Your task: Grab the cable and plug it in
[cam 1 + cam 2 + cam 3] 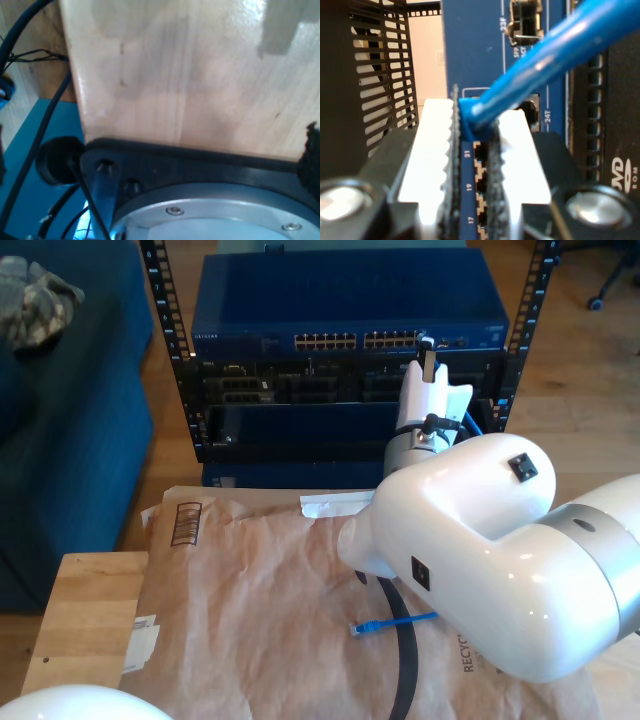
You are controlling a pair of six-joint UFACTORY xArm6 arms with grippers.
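While my second claw (472, 150) is clenched on the thin bright-blue Ethernet cable (555, 47), its white serrated fingers (436, 150) pinch the blue plug end right in front of the dark-blue network switch (350, 305) — numbered ports 17, 19 and 21 show between the fingers in the second wrist view. Whether the plug is touching a port I cannot tell. From the exterior view, this big white arm (480, 540) reaches up to the switch's port row near its right end, in the black equipment rack (180, 390). The cable's other end, with a small blue plug (365, 627), lies on crinkled brown paper (250, 620) covering the tabletop. My first claw is open — its wrist view shows pale wooden tabletop (190, 75) and a black mounting plate (165, 165).
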